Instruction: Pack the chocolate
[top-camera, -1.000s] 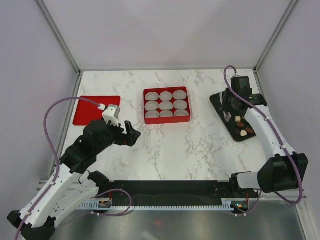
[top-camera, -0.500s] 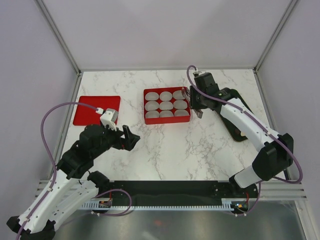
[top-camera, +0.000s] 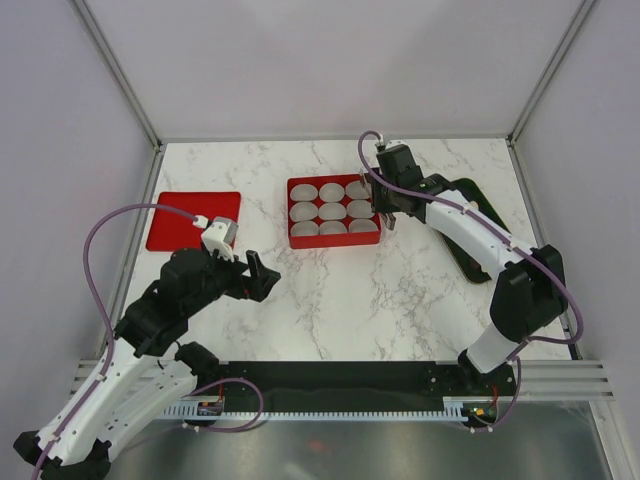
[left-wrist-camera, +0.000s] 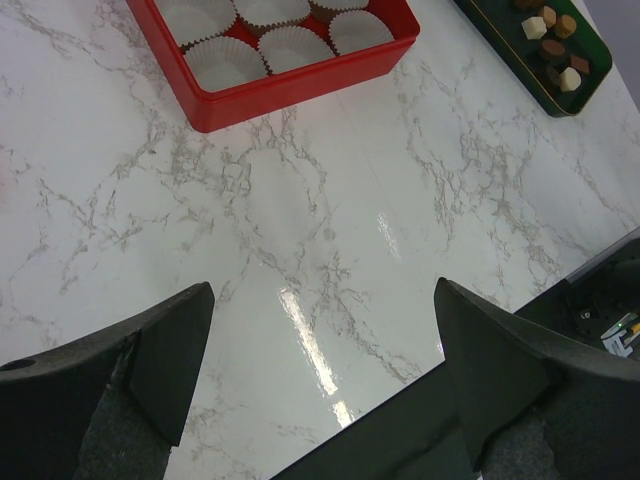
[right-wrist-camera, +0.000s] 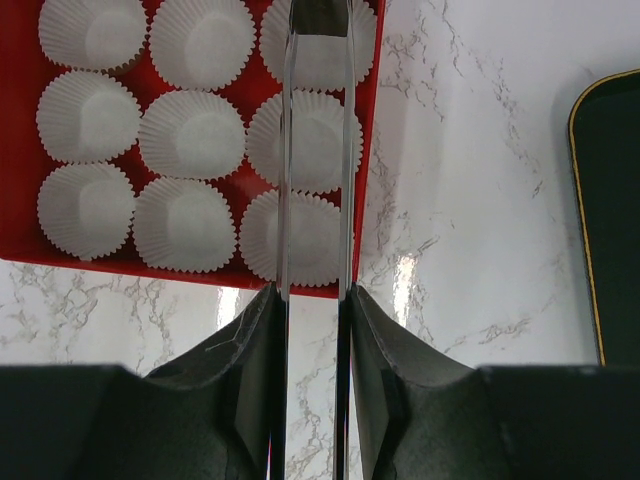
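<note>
the right gripper (top-camera: 386, 212) had swung from the dark green rectangular tray (left-wrist-camera: 500, 35) to the red nine-cup plastic box (top-camera: 334, 241), its thin jaws apparently pinching a dark brown chocolate lump (right-wrist-camera: 320, 15) above a white paper cup (right-wrist-camera: 320, 62), while the left gripper (left-wrist-camera: 320, 330) hung wide open.

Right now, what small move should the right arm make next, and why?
Probably lower the right gripper slightly, then release: its tips seem to pinch a dark chocolate above an empty corner paper cup of the red box.
</note>
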